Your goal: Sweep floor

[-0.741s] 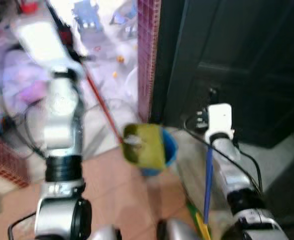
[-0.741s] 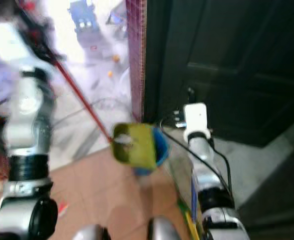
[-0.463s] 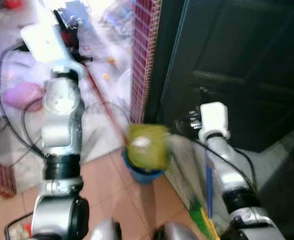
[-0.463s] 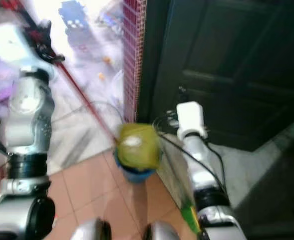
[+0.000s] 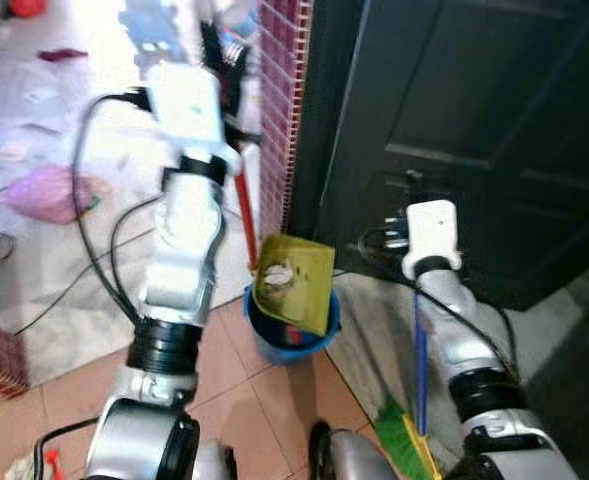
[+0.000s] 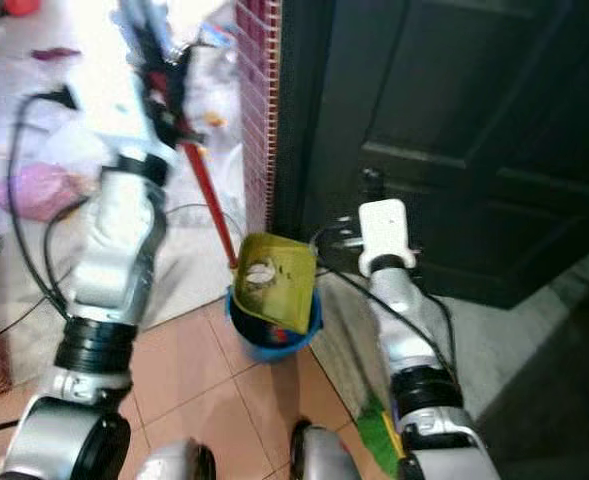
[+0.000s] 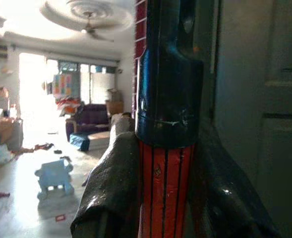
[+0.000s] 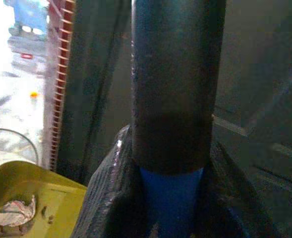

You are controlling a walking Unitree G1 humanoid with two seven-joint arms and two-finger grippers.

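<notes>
- Gripping the red handle (image 7: 165,193) of the dustpan, the left hand (image 5: 222,62) is raised high beside the red brick pillar (image 5: 286,90), its black fingers (image 7: 111,193) clenched on the shaft either side.
- The yellow dustpan (image 5: 296,283) hangs tilted over the blue bucket (image 5: 292,338), which stands on the tiled floor (image 5: 244,395) at the pillar's foot; a crumpled scrap of paper (image 5: 277,273) lies in the pan.
- The right hand (image 8: 163,198) is clenched on the blue broom handle (image 5: 419,370), in front of the dark door (image 5: 494,130); green and yellow bristles (image 5: 406,445) show low by the robot's body.
- Litter and a pink bag (image 5: 44,190) lie on the bright floor beyond.
</notes>
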